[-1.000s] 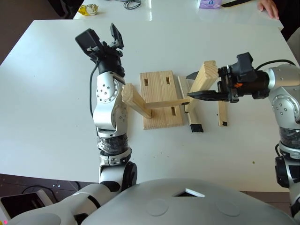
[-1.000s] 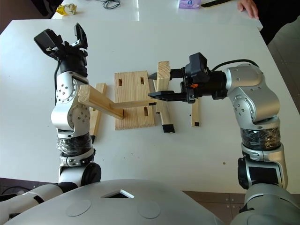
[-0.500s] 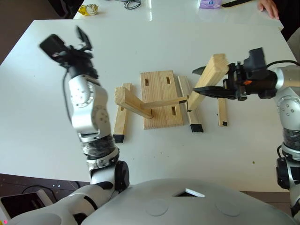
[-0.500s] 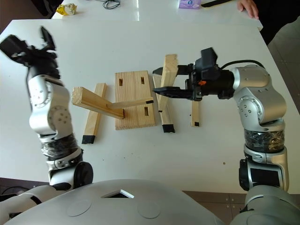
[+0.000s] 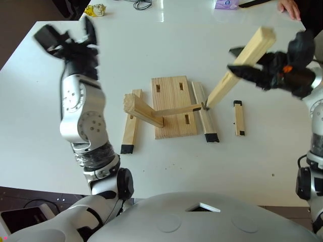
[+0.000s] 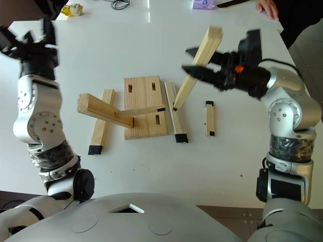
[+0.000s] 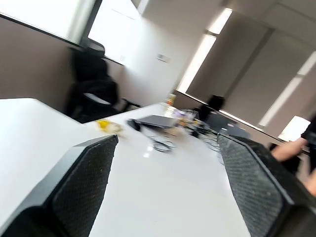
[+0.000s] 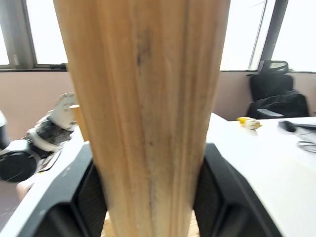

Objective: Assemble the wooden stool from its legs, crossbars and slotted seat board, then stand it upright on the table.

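The slotted seat board [image 5: 171, 98] lies flat at the table's middle. On it rests a leg [image 5: 144, 111] joined to a crossbar [image 5: 181, 109] that reaches right. My right gripper [image 5: 243, 60] is shut on another wooden leg [image 5: 237, 73], held raised and steeply tilted, its lower end close to the crossbar's free end. In the right wrist view that leg [image 8: 143, 113] stands between the fingers [image 8: 81, 197]. Loose legs lie left [image 5: 131, 123] and right [image 5: 206, 115] of the board, with a short crossbar [image 5: 238, 118] farther right. My left gripper [image 5: 73, 40] is open, raised at the far left.
A yellow wrapper [image 5: 95, 9], cables [image 5: 141, 4] and a purple pack [image 5: 225, 4] sit on the neighbouring table behind. The white table [image 5: 50, 121] has free room left of the parts and along its front edge.
My right gripper has lifted its leg up and to the right, tilting it further over. My left arm has swung farther left and a little upward; the leg-and-crossbar piece still rests on the board.
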Robot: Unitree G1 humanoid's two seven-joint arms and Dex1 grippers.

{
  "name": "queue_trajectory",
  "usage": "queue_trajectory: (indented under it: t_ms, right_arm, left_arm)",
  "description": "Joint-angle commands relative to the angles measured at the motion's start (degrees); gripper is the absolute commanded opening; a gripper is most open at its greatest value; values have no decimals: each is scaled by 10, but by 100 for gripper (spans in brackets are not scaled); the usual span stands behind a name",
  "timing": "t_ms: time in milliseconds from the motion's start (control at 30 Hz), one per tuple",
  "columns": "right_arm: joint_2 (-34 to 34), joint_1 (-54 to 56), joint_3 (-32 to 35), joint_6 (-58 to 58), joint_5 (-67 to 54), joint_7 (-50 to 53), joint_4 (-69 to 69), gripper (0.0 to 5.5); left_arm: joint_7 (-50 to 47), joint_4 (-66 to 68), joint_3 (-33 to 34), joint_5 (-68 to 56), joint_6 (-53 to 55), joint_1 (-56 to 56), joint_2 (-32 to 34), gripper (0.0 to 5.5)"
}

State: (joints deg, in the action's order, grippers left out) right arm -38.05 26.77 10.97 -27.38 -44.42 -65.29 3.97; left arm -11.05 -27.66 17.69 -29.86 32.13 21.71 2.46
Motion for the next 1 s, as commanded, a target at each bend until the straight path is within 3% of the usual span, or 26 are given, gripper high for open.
queue_trajectory:
  t_ms: [33, 133, 267, 433, 600, 867, 1000]
  right_arm:
    - [-1, 140, 21, 58, 53, 59, -91, 204]
    - [42, 187, 28, 57, 45, 126, -87, 204]
    - [124, 217, 25, 64, 44, 243, -42, 204]
    - [214, 266, 11, 62, 29, 344, 12, 204]
    - [279, 275, -14, 42, 4, 403, 69, 204]
    - [335, 188, -70, 1, -24, 436, 145, 204]
    - [298, 112, -100, -19, 3, 403, 161, 204]
  left_arm:
    - [45, 1, 45, -21, 22, 52, 100, 374]
    - [100, 8, 41, -48, 45, 84, 158, 374]
    - [205, -44, -58, -79, 126, 71, 239, 374]
    - [231, -79, -112, -94, 192, 45, 266, 374]
    - [228, -63, -172, -36, 196, 35, 283, 374]
    - [233, -33, -182, 0, 180, 55, 263, 374]
    - [234, -21, -139, -8, 179, 71, 261, 374]
